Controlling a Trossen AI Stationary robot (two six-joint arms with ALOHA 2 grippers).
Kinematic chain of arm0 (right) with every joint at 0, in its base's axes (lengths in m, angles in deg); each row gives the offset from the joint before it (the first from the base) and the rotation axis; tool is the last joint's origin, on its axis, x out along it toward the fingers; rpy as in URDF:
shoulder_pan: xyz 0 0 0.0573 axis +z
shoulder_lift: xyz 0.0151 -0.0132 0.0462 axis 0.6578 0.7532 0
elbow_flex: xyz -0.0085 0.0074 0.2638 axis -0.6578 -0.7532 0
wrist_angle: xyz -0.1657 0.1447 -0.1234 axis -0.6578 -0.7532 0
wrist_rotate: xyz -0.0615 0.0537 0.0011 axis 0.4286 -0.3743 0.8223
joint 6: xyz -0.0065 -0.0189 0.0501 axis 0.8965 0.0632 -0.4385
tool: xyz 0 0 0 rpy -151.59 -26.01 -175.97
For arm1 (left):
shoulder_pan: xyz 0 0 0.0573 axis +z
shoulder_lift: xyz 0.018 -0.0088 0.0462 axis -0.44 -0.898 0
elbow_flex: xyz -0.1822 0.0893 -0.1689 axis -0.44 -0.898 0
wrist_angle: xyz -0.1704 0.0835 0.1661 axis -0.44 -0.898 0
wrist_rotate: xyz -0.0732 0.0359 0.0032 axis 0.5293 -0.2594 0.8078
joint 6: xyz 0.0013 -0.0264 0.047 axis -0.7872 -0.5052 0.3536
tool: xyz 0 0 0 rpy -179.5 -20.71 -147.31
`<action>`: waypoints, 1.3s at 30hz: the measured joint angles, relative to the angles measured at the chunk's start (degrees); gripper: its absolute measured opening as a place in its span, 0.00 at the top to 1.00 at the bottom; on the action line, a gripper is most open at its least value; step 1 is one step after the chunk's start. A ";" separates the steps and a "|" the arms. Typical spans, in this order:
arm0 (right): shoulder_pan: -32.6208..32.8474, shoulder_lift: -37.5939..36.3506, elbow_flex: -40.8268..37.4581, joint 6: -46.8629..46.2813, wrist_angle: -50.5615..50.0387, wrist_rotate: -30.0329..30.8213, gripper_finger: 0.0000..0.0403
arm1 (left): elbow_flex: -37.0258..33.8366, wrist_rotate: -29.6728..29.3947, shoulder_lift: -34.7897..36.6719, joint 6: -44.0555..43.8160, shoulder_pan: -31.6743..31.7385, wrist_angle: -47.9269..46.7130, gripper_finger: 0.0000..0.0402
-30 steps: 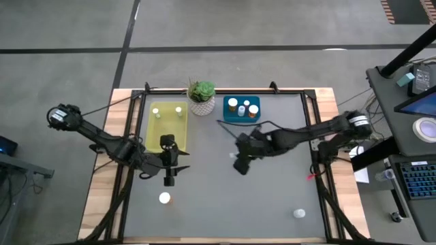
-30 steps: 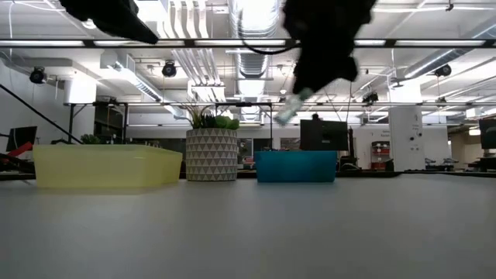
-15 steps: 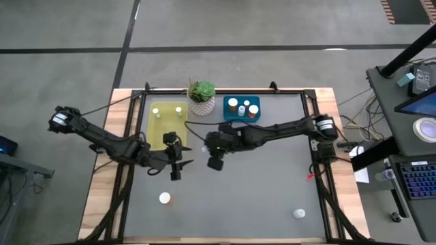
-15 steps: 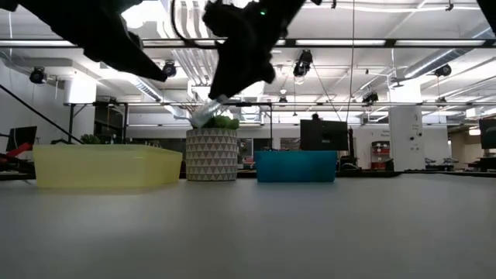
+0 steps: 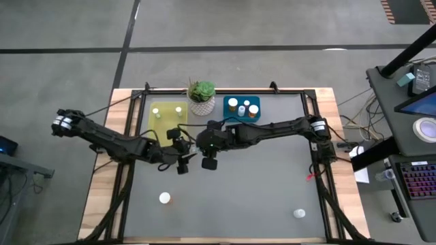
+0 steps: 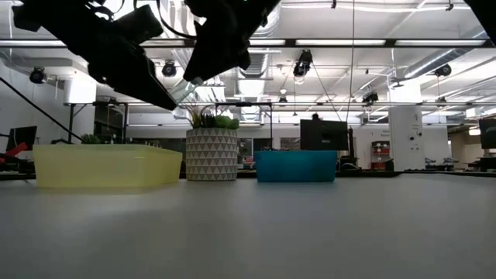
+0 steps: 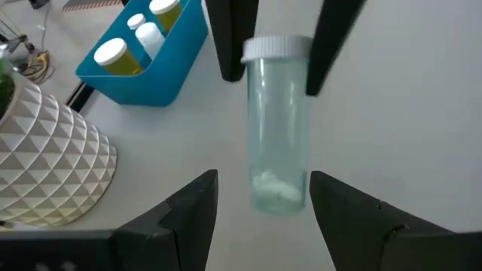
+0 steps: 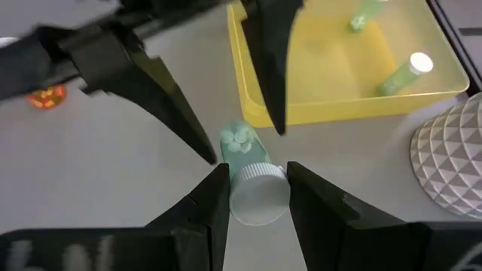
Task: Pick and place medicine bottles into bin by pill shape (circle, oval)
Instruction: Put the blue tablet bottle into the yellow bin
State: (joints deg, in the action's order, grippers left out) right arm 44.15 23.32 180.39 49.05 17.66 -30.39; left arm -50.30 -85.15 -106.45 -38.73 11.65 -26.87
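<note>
**Bottle handover beside the yellow bin**

I see my right gripper (image 8: 257,177) clamping a clear medicine bottle (image 8: 248,172) by its white cap, just off the yellow bin (image 5: 159,131). My left gripper (image 7: 262,197) faces it, fingers spread wide around the bottle's base.

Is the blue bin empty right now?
No, the blue bin holds four white-capped bottles in the high view.

Grey concrete floor (image 5: 272,27) surrounds the table, with strip lights (image 6: 434,44) under an open ceiling.
</note>
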 joint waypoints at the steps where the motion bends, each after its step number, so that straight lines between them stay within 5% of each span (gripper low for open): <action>1: -0.06 -0.01 0.16 0.23 -0.02 -0.28 0.72 | 0.00 0.02 -0.69 0.45 0.22 0.92 0.51; 11: -0.08 -0.07 0.70 2.23 -1.68 -0.62 0.72 | -0.02 0.21 -4.03 2.79 0.32 6.25 0.53; 21: -0.06 -0.09 0.70 3.04 -1.82 -0.40 0.71 | -0.07 0.18 -3.63 2.41 0.32 6.14 0.81; 39: 1.19 -11.19 -3.06 3.16 -3.56 -0.53 0.36 | -3.55 0.45 1.54 5.78 -1.38 16.83 0.78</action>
State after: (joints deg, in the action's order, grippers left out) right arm 45.34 12.13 177.33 52.21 14.11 -30.92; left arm -53.85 -84.70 -104.91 -32.95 10.27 -10.04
